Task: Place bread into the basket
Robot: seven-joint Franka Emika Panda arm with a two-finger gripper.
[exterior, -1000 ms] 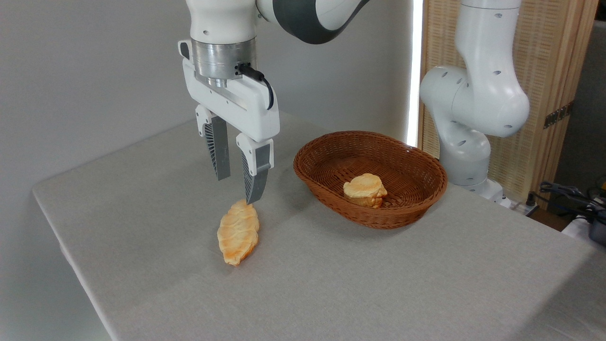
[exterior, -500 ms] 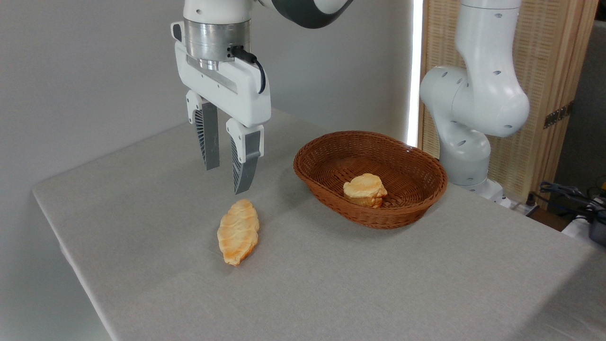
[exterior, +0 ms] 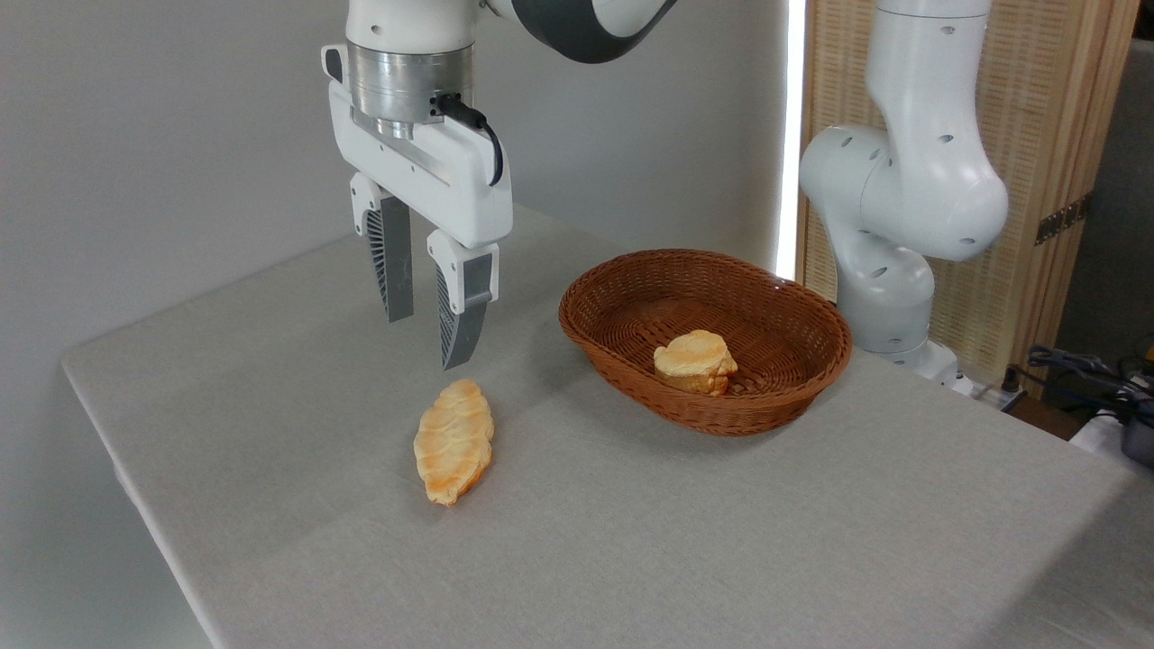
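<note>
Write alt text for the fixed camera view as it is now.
A white robot arm's open hand hangs above a long golden bread lying on a grey table, not touching it. To the right, a brown wicker basket holds a smaller round bun.

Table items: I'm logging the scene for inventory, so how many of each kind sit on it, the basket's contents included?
Elongated ridged bread: 1, lying on the table
Small round bun: 1, inside the basket
Woven wicker basket: 1
Total: 3
</note>
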